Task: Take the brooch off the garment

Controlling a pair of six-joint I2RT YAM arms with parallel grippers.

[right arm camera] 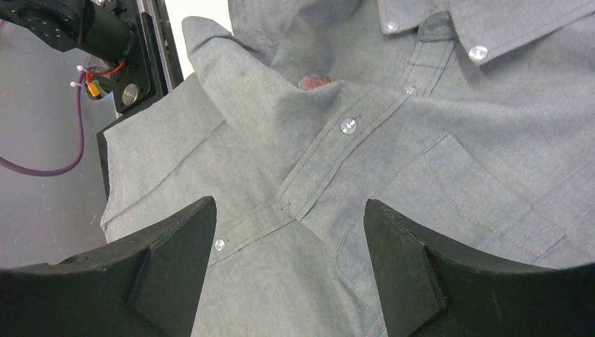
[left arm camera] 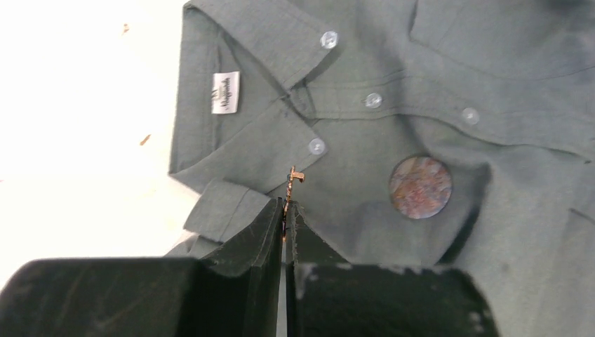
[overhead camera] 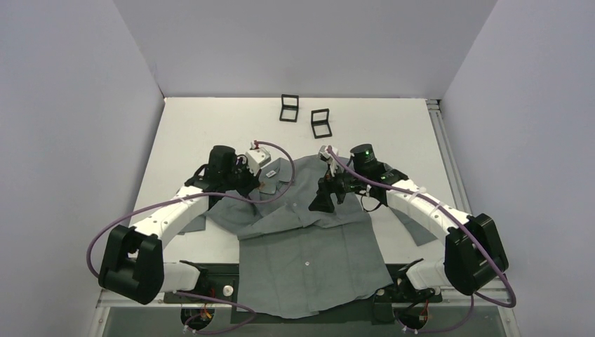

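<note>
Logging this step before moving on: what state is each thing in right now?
brooch: on the garment, not yet removed
garment: spread out, front buttoned
left gripper: shut on thin brownish piece
right gripper: open, empty, above the garment
black boxes: both appear open

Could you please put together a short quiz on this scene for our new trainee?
1. True or false: the brooch is already off the garment.
2. The right gripper is: A) open over the garment; B) shut on the garment; C) shut on the brooch.
3. What sticks out of the left gripper's closed fingertips?
Key: 1 false: it sits on the shirt front near the buttons. 2 A. 3 A small brownish pin-like piece.
</note>
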